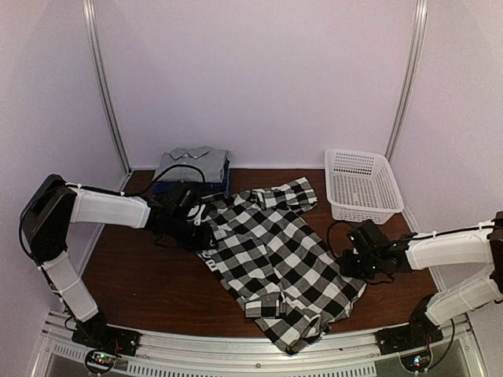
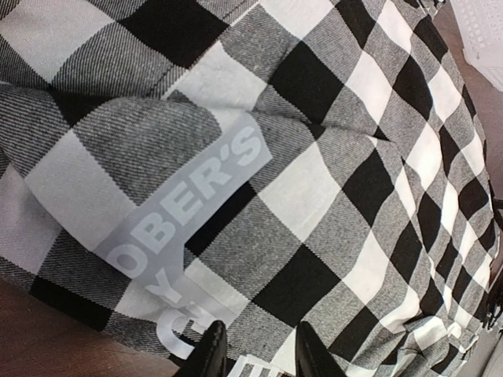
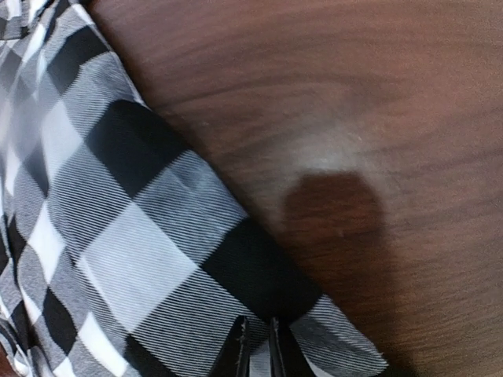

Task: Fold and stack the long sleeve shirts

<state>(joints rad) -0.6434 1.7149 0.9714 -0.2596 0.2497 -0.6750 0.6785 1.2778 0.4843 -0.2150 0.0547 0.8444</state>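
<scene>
Brown table (image 1: 134, 275): check shirt (image 1: 275, 259) spread across its middle. White basket (image 1: 365, 210) stands far right, apart from it. Grey shirt (image 1: 192, 162) lies folded at the back. The 2 claws are narrow: left claw (image 2: 263, 357) is part open over the check shirt's left side, right claw (image 3: 255, 349) just over its right edge.

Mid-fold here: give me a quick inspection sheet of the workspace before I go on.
Surface: brown wooden table, no spills seen.
Job's things: checked shirt spread rumpled in the middle; grey shirt folded on a blue shirt at the back left.
Clutter: white basket at the back right, looks empty.
Grippers: left gripper part open over the checked shirt near its printed label; right gripper moving just over its right edge.
Cables: black cable arcs over the grey shirt; another loops by the right wrist.
Surroundings: white walls with metal rails; nothing else seen.
</scene>
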